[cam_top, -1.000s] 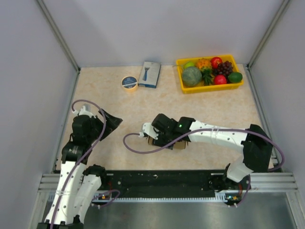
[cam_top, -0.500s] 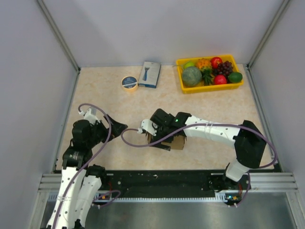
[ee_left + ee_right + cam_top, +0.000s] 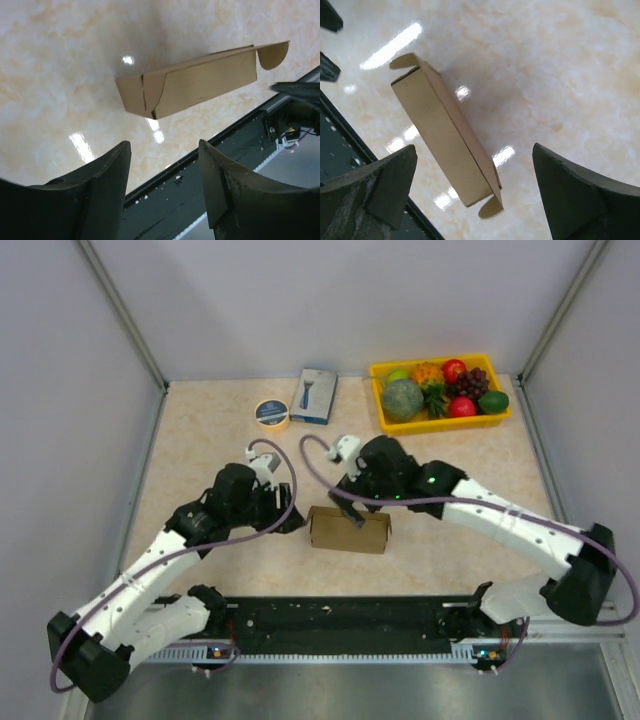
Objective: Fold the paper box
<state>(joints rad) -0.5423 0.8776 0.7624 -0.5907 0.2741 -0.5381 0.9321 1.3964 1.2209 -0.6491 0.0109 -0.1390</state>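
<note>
Both released and empty, the left gripper should tuck the paper box's left end flap while the right gripper steadies it.

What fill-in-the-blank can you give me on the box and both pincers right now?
The paper box lies on the ___, gripped by neither pincer. The right pincer is over it, jaws wide ___. The left pincer has ___ between its jaws.
Missing: table; open; nothing.
</note>
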